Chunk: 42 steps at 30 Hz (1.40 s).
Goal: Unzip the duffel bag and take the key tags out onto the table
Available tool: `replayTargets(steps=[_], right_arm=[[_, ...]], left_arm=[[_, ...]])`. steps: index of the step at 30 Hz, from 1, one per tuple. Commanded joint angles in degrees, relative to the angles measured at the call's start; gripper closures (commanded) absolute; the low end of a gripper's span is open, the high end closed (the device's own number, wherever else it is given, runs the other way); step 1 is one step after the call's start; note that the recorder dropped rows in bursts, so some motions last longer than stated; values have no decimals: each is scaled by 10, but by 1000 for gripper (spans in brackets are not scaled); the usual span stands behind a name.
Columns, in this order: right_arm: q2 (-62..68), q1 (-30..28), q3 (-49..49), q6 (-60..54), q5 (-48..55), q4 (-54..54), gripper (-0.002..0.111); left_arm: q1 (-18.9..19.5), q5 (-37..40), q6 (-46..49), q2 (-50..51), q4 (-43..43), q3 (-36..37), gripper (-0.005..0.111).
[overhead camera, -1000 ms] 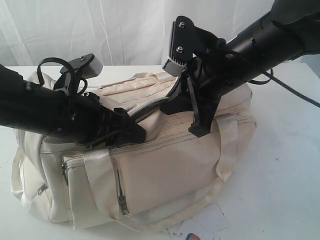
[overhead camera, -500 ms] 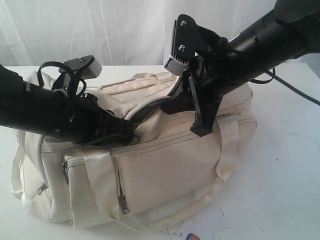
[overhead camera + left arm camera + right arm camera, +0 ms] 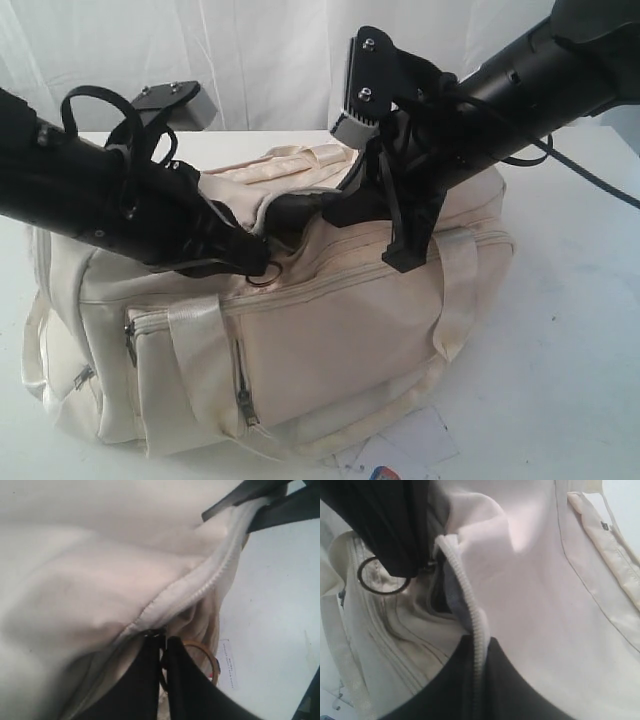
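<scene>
The cream duffel bag point(image 3: 350, 330) lies on the white table point(image 3: 575, 350), and both arms meet over its top zipper. My left gripper point(image 3: 257, 262) point(image 3: 163, 640) is shut at the end of the zipper line. A thin metal ring point(image 3: 263, 274) point(image 3: 203, 651) point(image 3: 382, 578) is pinched between its fingers and hangs below them. My right gripper point(image 3: 288, 208) point(image 3: 481, 641) is shut on the bag's raised zipper edge point(image 3: 465, 600). Dark grey lining point(image 3: 441, 596) shows in the gap. No coloured key tags show; the ring belongs to the zipper's slider.
White paper cards point(image 3: 410, 445) point(image 3: 228, 662) lie on the table by the bag's front edge, one with a red-blue logo. Webbing handles point(image 3: 200, 350) cross the bag's front. A white curtain hangs behind the table.
My left gripper has closed and risen slightly at the zipper, and the metal ring now hangs from its tips. The right gripper has stayed put, holding the zipper edge.
</scene>
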Motion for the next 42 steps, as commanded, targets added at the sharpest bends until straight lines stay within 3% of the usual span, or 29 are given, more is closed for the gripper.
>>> replayTargets(steps=[1,7,20,27,36,42], right_arm=[[-12,1,-6,4,-13,35,108],[-12,1,-6,18,-13,19,108],[-12,1,-4,34,-17,7,108],[-12,1,-4,45,-18,-13,108],[-12,1,-4,46,-18,-15,108],[-12,1,-4,46,-18,-15,108]], left_arm=[[-3,29,-42,-31,57,-7,107],[-3,62,-173,-51,230,-7,107],[-3,124,-208,-111,318,-7,107],[-3,188,-290,-125,460,-7,107],[-3,180,-388,-132,653,-7,107],[-3,144,-388,-130,685,-7,107]])
